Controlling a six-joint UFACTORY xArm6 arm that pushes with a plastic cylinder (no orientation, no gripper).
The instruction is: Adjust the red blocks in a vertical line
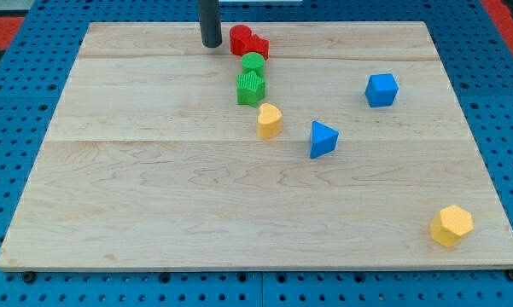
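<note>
1. Board [154, 213]: you have a pale wooden table top lying on a blue pegboard surface [34, 38].
2. Rod [210, 17]: dark and upright, it comes in at the view's top. There is no gripper on it, so you have no jaws to read as wide or narrow, and it holds nothing.
3. Tip [211, 43]: it rests on the board near the top edge, just left of the red blocks. It does not touch them.
4. Red blocks: two, both near the top edge. The round red block [240, 39] sits to the left; the second red block [258, 44], shape unclear, sits at its right and a little lower, touching it. They lie side by side rather than one above the other.
5. Round green block [253, 61]: directly below the red pair, touching or nearly so.
6. Ribbed green block [251, 88]: just below the round green one, in contact with it.
7. Yellow block [269, 120]: rounded, just below and right of the ribbed green block.
8. Blue wedge [323, 139]: near the yellow block, on its right and slightly lower.
9. Blue cube [381, 89]: well apart, toward the view's right.
10. Yellow hexagon [451, 225]: alone near the bottom right corner.
</note>
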